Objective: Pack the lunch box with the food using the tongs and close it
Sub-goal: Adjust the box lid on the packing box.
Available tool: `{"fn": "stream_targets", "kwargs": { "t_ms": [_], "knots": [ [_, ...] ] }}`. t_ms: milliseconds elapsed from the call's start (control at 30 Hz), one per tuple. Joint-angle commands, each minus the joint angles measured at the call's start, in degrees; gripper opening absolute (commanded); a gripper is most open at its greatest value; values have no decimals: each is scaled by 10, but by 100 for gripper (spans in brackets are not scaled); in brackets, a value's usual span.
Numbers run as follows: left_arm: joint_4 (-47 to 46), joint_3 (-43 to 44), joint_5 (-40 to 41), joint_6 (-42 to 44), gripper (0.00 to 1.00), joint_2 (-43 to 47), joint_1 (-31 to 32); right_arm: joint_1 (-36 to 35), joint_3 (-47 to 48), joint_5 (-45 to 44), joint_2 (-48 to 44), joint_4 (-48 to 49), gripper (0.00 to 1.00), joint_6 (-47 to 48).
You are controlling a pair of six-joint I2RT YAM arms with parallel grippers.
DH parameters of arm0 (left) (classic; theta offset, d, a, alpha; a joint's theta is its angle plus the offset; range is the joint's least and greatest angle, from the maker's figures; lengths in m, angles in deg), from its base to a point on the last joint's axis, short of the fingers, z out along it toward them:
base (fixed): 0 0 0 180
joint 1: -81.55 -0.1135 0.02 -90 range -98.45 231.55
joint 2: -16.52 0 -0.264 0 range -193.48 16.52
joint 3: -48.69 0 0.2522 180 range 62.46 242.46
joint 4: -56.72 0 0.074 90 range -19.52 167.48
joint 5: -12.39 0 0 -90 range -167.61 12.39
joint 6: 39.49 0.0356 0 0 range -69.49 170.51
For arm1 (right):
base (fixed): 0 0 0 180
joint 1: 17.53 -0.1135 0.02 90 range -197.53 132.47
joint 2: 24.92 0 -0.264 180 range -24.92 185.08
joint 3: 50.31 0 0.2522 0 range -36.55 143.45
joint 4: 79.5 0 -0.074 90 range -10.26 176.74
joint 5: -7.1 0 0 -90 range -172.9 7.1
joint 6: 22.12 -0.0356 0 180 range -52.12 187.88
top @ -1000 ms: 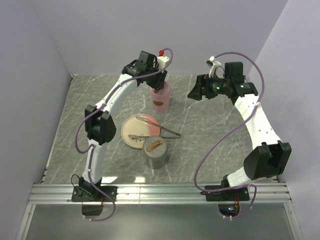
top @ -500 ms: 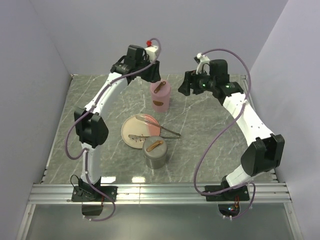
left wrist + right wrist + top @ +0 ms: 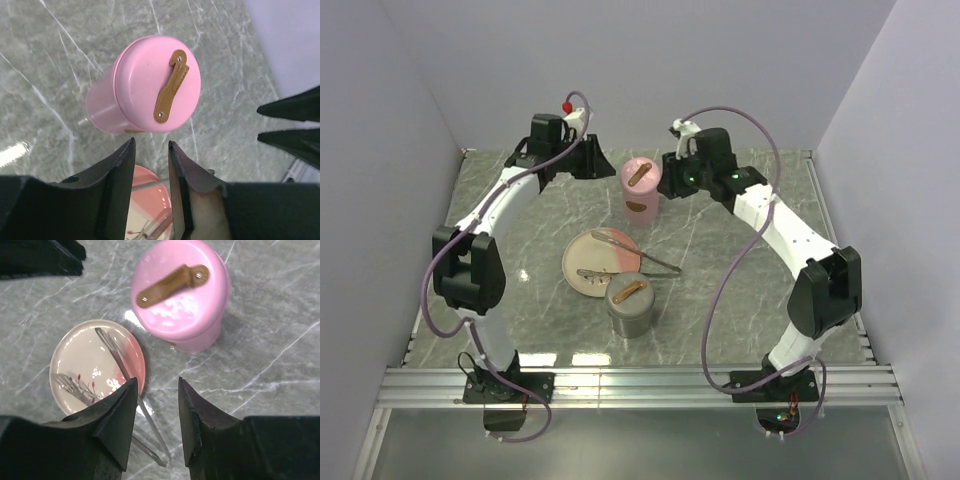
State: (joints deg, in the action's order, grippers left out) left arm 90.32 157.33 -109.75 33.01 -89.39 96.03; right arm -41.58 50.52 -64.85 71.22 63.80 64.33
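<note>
The pink lunch box [image 3: 640, 192] stands upright at the back of the table, its lid on, with a brown strap handle [image 3: 171, 86] across the top. My left gripper [image 3: 603, 166] hovers just left of it, open and empty [image 3: 150, 147]. My right gripper [image 3: 666, 172] hovers just right of it, also open with nothing between its fingers [image 3: 157, 385]. The silver tongs [image 3: 638, 254] lie across the pale pink plate [image 3: 582, 268]; they also show in the right wrist view [image 3: 122, 371]. No food is in view.
A grey cylindrical container [image 3: 630, 308] with a lid and brown handle stands at the plate's near right edge. Walls close in the marble table [image 3: 740, 270] at the back and both sides. A metal rail runs along the near edge.
My left gripper has drawn back from over the pink lunch box to its left. The right arm has swung left up to the box, and its jaws have narrowed.
</note>
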Motion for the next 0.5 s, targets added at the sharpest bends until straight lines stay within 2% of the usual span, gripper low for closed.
{"fn": "stream_targets", "kwargs": {
  "t_ms": [0, 67, 133, 167, 267, 467],
  "knots": [
    [-88, -40, -40, -54, 39, 58, -13, -49, 39, -127, -14, 36, 45, -11],
    [-102, -52, -32, -57, 40, 72, -15, -61, 42, -209, -11, 49, 44, -73],
    [-114, -61, -27, -62, 43, 90, -20, -76, 56, -270, 4, 41, 49, -108],
    [-117, -63, -24, -66, 45, 95, -23, -81, 68, -288, 16, 39, 52, -132],
    [-122, -63, -15, -67, 48, 111, -35, -94, 86, -341, 39, 38, 51, -166],
    [-145, -75, -20, -84, 48, 132, -62, -101, 138, -354, 81, 17, 49, -222]
  ]
}}
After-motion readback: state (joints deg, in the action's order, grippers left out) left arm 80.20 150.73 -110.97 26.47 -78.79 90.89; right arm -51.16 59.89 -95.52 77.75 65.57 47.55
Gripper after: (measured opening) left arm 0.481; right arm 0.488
